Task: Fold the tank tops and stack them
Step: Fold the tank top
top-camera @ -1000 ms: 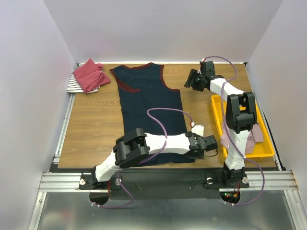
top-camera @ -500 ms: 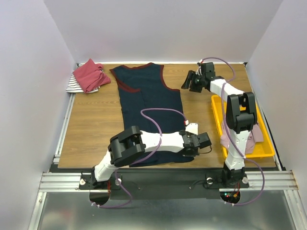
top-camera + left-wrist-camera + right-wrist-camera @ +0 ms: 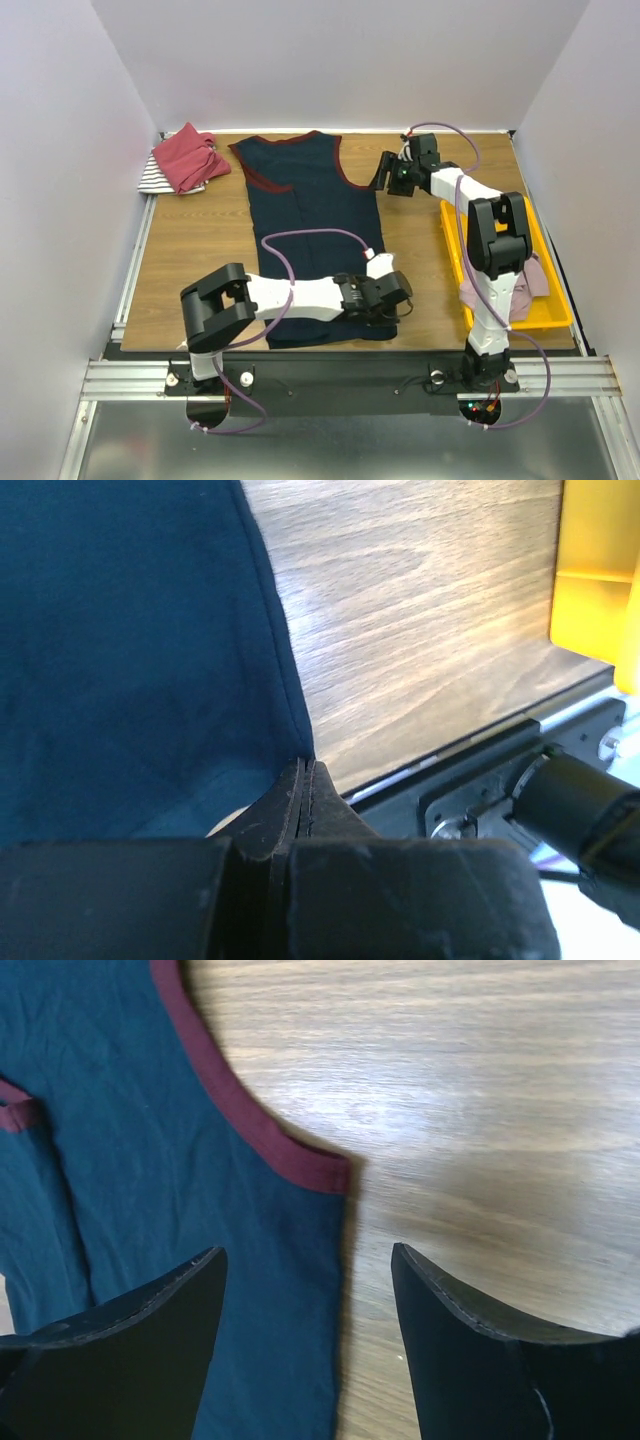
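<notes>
Four tank tops are showing. The one navy tank top (image 3: 310, 220) with maroon trim is lying spread flat in the middle of the wooden table (image 3: 200, 260). Beyond its far left shoulder, one red tank top (image 3: 187, 158) is sitting crumpled on one striped tank top (image 3: 155, 180). To the navy top's right, one pale pink tank top (image 3: 535, 280) is resting in the single yellow tray (image 3: 555, 310), partly hidden by the right arm. The left gripper (image 3: 305, 770) is pinching the navy top's near right hem corner, its fingers pressed together on the cloth. The right gripper (image 3: 305, 1255) is hovering over the navy top's right armhole, its fingers standing wide apart and holding nothing.
</notes>
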